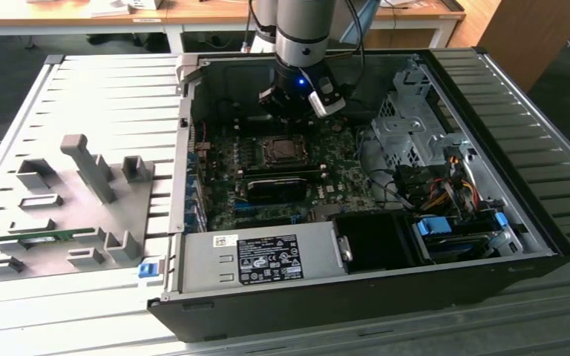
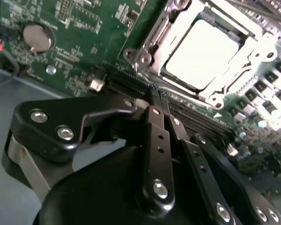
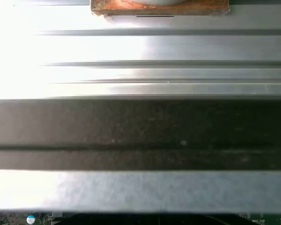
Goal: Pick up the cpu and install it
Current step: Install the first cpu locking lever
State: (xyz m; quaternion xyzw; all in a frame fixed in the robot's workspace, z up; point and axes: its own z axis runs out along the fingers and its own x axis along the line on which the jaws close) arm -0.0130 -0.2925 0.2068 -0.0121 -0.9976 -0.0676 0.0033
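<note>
Glare is washing out the cpu (image 2: 201, 54) in the second wrist view, so I am reading only a pale square top; it is sitting in the socket frame (image 2: 152, 44) on the motherboard (image 1: 265, 185); my gripper (image 2: 160, 102) is hovering beside it, over the memory slots, fingers (image 2: 154, 140) pressed together, gripping nothing.

A ribbed grey table (image 1: 87, 89) carried an open computer case (image 1: 364, 289) and a grey fixture tray (image 1: 27, 222) beside it.
</note>
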